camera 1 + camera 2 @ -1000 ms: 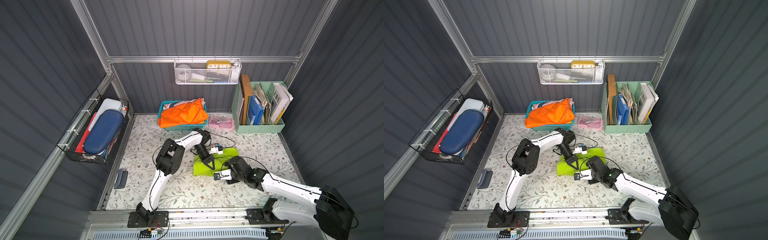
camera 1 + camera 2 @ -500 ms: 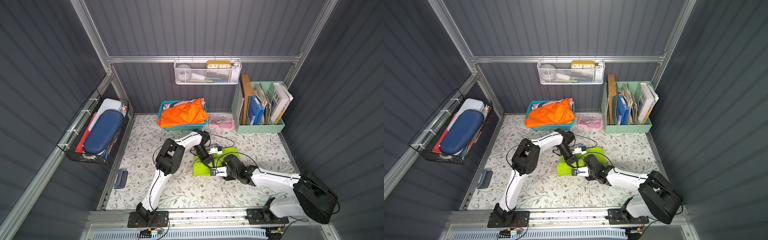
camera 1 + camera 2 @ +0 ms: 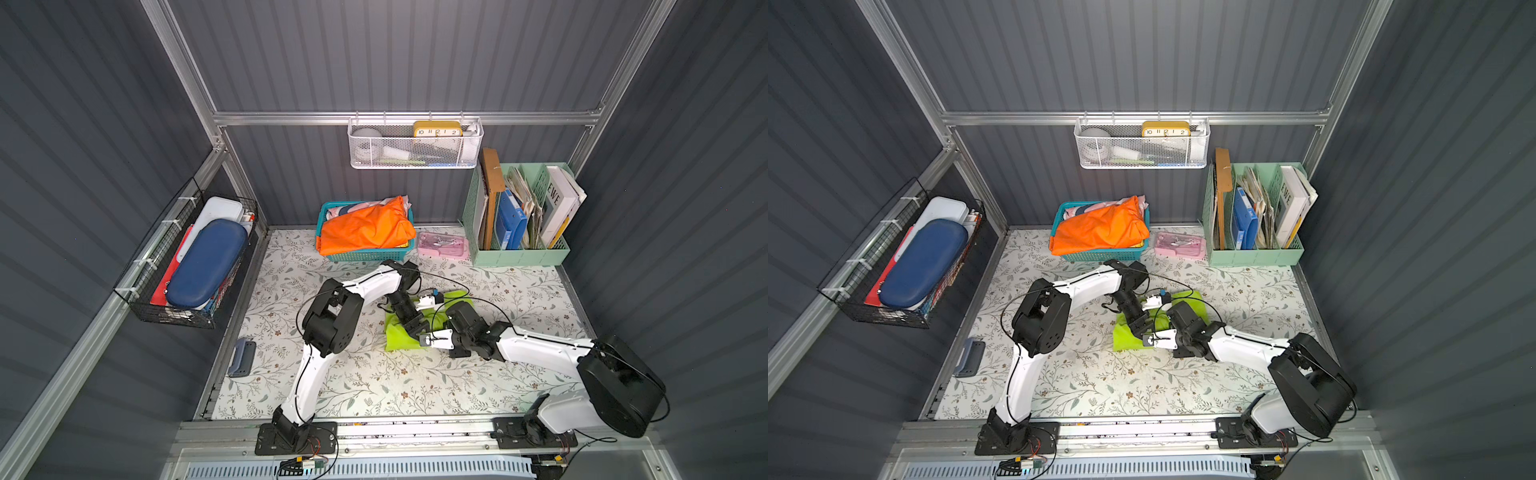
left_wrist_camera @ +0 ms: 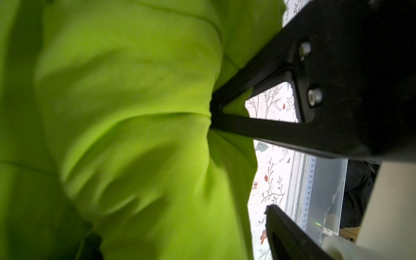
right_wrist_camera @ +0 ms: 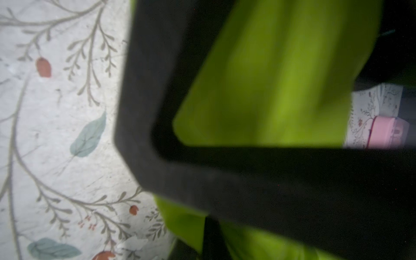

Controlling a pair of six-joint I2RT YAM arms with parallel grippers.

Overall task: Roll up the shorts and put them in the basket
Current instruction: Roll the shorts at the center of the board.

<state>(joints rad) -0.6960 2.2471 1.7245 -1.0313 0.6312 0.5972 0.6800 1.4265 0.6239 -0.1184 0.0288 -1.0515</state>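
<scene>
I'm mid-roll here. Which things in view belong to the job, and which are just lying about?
In the job: shorts; left pincer; right pincer.

Lying about: orange garment in the teal basket; pink case; green file rack; white mesh basket; black wire basket.

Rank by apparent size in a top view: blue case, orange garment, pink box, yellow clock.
1. Blue case and orange garment: too alike to rank.
2. Pink box.
3. Yellow clock, only partly visible.
</scene>
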